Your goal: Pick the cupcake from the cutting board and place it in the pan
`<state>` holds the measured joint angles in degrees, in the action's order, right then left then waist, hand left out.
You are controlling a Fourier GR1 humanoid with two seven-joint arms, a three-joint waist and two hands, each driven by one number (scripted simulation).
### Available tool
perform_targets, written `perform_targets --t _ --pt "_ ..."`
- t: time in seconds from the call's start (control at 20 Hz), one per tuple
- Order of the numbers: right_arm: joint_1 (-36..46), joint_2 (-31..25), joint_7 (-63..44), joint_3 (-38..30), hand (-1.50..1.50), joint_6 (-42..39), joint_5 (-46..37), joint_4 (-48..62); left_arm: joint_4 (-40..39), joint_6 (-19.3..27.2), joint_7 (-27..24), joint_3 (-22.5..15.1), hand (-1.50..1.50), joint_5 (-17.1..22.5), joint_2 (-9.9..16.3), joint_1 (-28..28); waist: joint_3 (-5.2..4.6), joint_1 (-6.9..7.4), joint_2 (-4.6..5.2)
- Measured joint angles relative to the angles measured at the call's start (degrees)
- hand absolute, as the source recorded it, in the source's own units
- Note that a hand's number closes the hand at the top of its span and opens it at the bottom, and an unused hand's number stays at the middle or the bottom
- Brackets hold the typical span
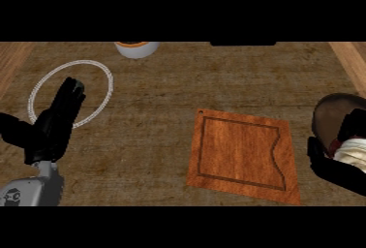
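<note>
At the right edge of the head view my right hand (pixel 336 167) is curled round the cupcake (pixel 350 151), whose pale frosting shows between the fingers. It is over the near part of the dark brown pan (pixel 330 114) at the right edge. The wooden cutting board (pixel 241 154) lies in the middle right with nothing on it. At the left my left hand (pixel 53 123) stands open, fingers straight and pointing away from me.
A thin white ring (pixel 107 77) lies on the counter at the upper left, partly behind my left hand. A white cup with an orange rim (pixel 136 48) stands at the far edge. A dark object (pixel 243 43) sits at the top middle.
</note>
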<state>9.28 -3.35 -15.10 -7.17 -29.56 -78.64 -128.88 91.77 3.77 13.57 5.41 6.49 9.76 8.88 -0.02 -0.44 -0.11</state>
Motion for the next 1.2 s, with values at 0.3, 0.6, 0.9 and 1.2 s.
perform_targets --t 0.3,0.6,0.9,1.2 --pt "3.2 -6.6 5.5 -15.9 1.5 4.4 10.3 8.5 -0.1 -0.6 -0.1 0.4 0.0 0.0 0.3 0.2 0.04 0.25 0.11" --pt "5.1 -13.3 13.8 -26.0 1.5 12.9 17.1 24.5 -1.7 -1.3 -1.3 0.5 0.0 0.0 0.0 0.3 0.05 0.52 0.2" --pt "6.6 -19.2 24.7 -29.8 1.5 21.4 21.3 42.8 -1.1 -0.5 -0.4 0.2 0.0 -0.7 -0.5 1.1 0.07 0.75 0.25" --pt "10.0 -22.7 35.4 -29.9 1.5 31.3 22.0 63.9 -0.1 -0.7 -0.3 -0.2 0.0 -0.9 -0.8 0.4 0.11 1.32 0.39"
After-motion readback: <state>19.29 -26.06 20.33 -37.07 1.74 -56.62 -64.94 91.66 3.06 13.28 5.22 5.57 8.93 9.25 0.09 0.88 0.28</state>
